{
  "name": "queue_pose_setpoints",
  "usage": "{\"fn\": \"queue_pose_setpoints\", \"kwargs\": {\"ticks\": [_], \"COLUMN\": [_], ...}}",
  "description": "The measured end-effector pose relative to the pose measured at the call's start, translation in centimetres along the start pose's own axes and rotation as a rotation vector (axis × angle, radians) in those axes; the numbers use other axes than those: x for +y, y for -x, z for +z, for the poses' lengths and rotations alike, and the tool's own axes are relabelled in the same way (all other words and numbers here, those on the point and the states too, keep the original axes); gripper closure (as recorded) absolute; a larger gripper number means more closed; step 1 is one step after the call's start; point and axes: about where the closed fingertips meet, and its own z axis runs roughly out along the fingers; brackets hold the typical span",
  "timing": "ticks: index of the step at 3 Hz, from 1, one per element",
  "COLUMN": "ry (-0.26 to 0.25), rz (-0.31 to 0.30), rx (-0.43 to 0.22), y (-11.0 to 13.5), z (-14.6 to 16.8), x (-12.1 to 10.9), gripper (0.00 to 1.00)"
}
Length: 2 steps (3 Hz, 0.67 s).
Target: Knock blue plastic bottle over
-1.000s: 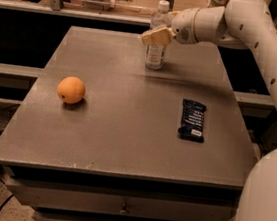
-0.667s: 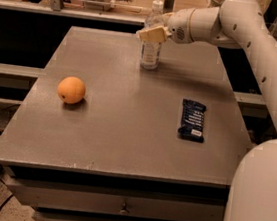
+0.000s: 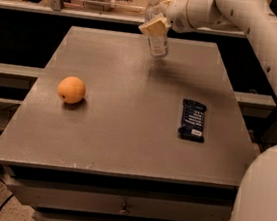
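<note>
The gripper (image 3: pixel 155 26) sits at the far edge of the table (image 3: pixel 124 146), near the top middle of the view. It is carried by a white arm (image 3: pixel 250 20) that reaches in from the right. Its tan pad lies against the upper body of the blue plastic bottle (image 3: pixel 159 45), on the side facing us. The gripper is grasping the bottle.

The bottle is directly at the gripper, with no gap to close. Its long axis is near upright but tilted, so the white cap leans towards the left of the view and the base sits further right. We judge that a further sideways push, the way it already leans, would not tip it flat while the gripper holds it. The base is raised off the table.

The bottle is small and clear with a faint blue tint, and it has a pale label around its middle. An orange (image 3: pixel 71 89) lies well apart at the left of the table. A dark blue snack wrapper (image 3: pixel 193 119) lies flat at the right, also well apart.
</note>
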Motion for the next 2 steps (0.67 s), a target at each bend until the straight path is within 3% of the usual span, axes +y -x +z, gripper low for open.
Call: {"fn": "queue_pose_setpoints", "kwargs": {"ticks": [1, 2], "ry": [-0.071, -0.056], "rz": [-0.149, -0.258], "rx": [0.099, 0.194], "y": [0.60, -0.18], "z": [-1.70, -1.41], "x": [-1.12, -0.35], "gripper": [0.99, 0.85]}}
